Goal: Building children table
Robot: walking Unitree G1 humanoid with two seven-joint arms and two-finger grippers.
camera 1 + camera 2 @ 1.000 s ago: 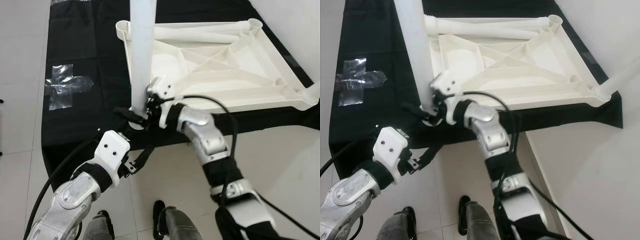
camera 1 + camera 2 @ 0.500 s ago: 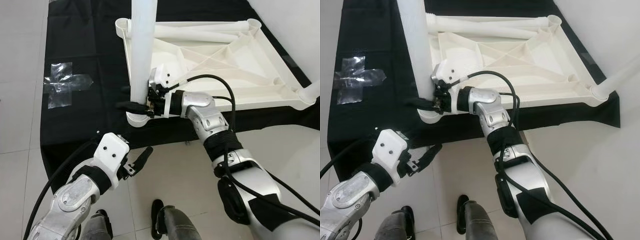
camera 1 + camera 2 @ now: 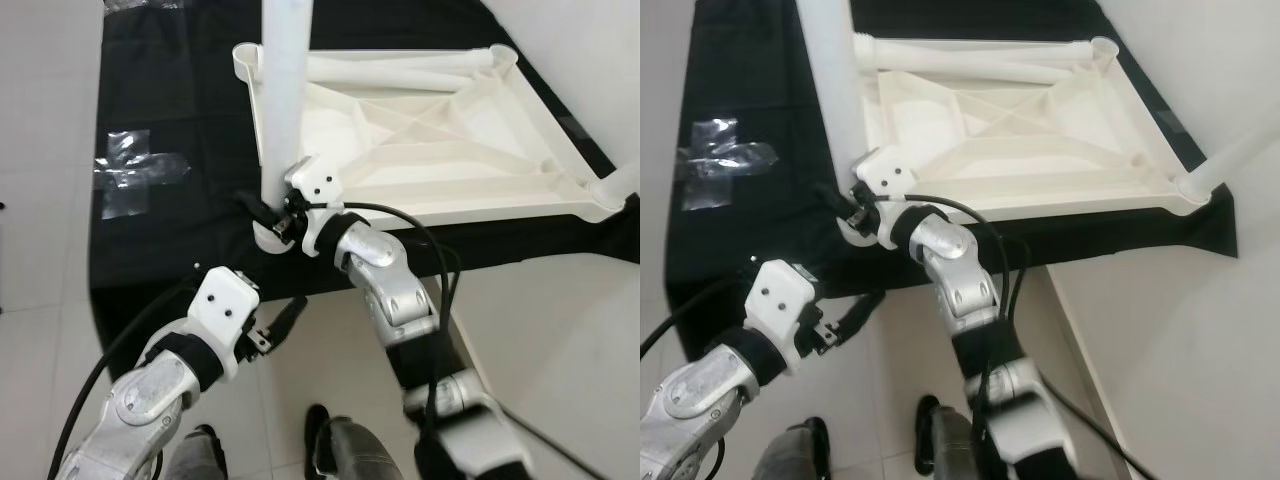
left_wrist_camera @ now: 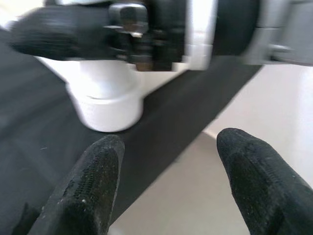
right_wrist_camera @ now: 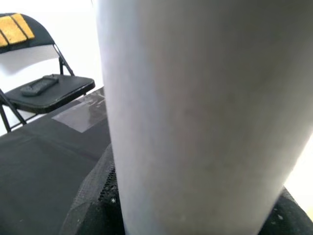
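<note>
My right hand clamps the upright white plastic table leg at its corner socket; my left hand hangs open, empty — on the upturned white ribbed tabletop, loose legs remain unfitted.

I see a white plastic table top, smooth and a bit shiny. The white leg is the same smooth plastic. Under them lies a black cloth, soft and matt. A patch of clear tape on it looks shiny and crinkled. The floor is pale, glossy tile. My arms are shiny silver metal. The left gripper has black, rough, matt fingers.
</note>
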